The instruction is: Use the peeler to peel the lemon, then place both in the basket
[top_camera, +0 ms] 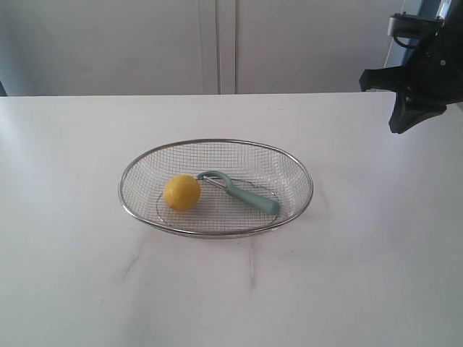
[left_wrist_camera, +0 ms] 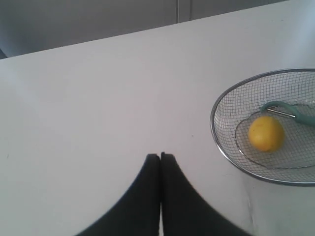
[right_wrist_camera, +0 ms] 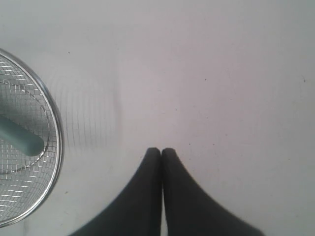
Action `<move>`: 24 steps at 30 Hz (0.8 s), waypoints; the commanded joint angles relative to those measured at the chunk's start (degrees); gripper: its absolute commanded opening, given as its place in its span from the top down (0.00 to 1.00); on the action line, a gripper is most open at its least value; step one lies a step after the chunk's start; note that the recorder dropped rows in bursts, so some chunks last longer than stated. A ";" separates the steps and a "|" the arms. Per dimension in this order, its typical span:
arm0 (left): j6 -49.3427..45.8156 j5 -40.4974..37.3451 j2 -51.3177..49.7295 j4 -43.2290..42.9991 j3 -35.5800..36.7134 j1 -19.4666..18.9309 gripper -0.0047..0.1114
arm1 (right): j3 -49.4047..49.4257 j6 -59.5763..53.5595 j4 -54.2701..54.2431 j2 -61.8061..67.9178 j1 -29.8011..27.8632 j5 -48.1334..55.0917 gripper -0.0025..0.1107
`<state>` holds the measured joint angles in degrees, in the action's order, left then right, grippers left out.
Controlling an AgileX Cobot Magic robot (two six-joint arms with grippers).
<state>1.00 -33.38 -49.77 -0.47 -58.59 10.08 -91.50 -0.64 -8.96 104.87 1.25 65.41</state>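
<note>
Over the table, left gripper clenched, empty; right gripper likewise

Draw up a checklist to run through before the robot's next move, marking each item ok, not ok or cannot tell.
1. Lemon inside basket: ok.
2. Peeler inside basket, beside lemon: ok.
3. Lemon peeled: cannot tell; the side in view looks evenly yellow.
4. Left gripper shut, empty, off to the side of the basket: ok.
5. Right gripper shut, empty, off to the side of the basket: ok.
</note>
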 commanded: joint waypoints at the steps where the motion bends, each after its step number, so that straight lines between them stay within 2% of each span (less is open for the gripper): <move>1: 0.08 6.11 4.98 -0.11 8.83 -0.26 0.96 | -0.41 0.26 0.22 -0.70 -0.32 -0.40 0.98; 4: 0.44 6.39 7.42 0.47 12.30 -1.99 0.96 | -0.41 0.26 0.22 -0.70 -0.32 -0.40 0.98; 9: 0.44 6.39 13.46 2.38 18.63 -7.59 0.96 | -0.41 0.26 0.22 -0.70 -0.32 -0.40 0.98; 24: 0.44 6.82 31.87 2.38 37.15 -7.79 0.96 | -0.41 0.26 0.22 -0.70 -0.32 -0.40 0.98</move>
<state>1.00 -26.79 -21.38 1.29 -24.85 2.58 -91.50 -0.64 -8.96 104.87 1.25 65.41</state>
